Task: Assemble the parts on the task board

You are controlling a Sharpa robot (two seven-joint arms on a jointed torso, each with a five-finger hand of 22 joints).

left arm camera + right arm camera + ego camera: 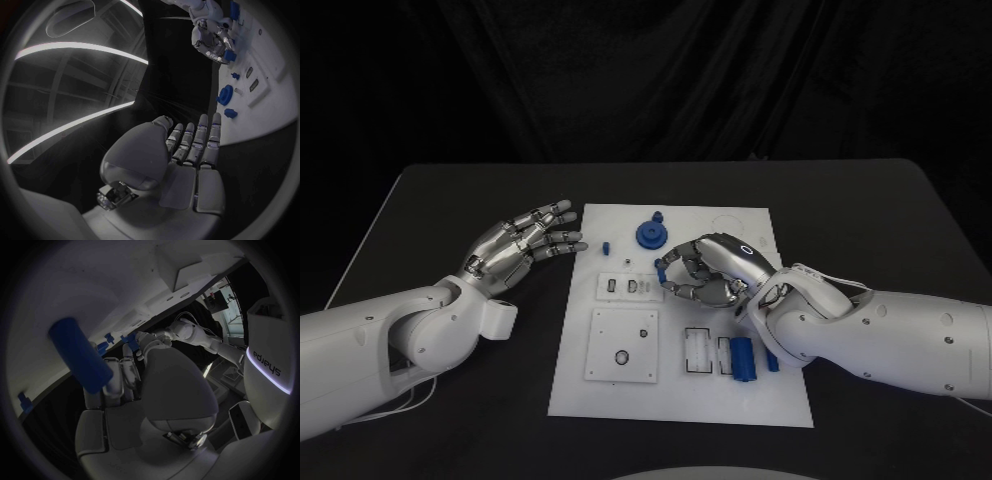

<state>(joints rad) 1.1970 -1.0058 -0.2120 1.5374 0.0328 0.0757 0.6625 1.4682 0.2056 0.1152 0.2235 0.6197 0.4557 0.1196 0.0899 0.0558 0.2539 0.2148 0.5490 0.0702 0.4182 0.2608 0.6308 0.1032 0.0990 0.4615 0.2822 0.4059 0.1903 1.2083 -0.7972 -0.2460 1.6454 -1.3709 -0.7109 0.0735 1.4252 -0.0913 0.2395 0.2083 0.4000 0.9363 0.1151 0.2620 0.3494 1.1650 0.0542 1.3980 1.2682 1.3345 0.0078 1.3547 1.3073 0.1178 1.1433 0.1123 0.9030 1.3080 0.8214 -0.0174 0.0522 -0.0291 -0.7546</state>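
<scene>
Two hands work over the black table (444, 200). At the task board's (682, 400) left edge, near its far corner, the left hand (524, 243) hovers released, fingers spread and holding nothing. Just beyond its fingertips, a small blue part (607, 246) lies on the board, and a round blue part (651, 233) stands near the far edge. Over the board's middle, the right hand (714, 266) is curled downward, grasping another small blue part (81, 356). Two more blue parts (746, 357) lie near the right edge.
</scene>
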